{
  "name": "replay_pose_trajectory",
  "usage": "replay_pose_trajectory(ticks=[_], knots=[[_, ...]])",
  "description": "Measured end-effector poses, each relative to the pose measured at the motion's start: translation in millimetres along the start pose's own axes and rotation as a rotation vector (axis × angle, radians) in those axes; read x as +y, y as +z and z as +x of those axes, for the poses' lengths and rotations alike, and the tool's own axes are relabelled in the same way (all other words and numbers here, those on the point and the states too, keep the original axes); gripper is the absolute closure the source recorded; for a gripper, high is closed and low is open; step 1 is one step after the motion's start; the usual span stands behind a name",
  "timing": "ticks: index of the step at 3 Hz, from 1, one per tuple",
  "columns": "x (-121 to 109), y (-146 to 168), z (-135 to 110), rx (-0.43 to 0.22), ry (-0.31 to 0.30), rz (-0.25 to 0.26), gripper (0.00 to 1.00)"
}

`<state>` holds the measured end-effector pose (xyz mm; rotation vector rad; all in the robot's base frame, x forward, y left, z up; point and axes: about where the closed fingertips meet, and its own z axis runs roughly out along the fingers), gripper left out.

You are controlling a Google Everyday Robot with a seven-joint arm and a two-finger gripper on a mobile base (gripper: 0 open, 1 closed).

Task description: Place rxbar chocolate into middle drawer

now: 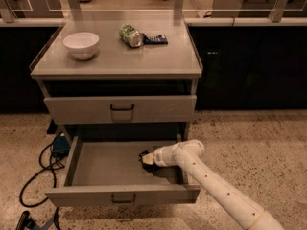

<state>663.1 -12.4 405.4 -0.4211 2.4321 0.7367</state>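
The middle drawer [91,194] is pulled out, and its grey floor shows bare on the left. My gripper [145,157] is inside it, low over the floor right of centre, at the end of my white arm [211,186], which reaches in over the drawer's right side. A small dark shape sits at the gripper's tip. I cannot tell whether it is the rxbar chocolate or part of the gripper. A dark shadow lies on the floor just under the wrist.
The upper grey drawer [120,108] is closed. On the cabinet top stand a white bowl [81,44], a green can on its side [130,35] and a dark bluish wrapped bar [155,39]. Black cables and a blue box [60,145] lie on the floor at the left.
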Motion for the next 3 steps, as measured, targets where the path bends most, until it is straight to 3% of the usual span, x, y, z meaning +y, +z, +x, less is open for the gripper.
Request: replay_pose_trajectory(ticks=[1,2,3], knots=[[0.0,0.0,0.0,0.0,0.0,0.0,0.11],[0.0,0.1,0.1,0.0,0.0,0.0,0.0],[0.0,0.1,0.1,0.0,0.0,0.0,0.0]])
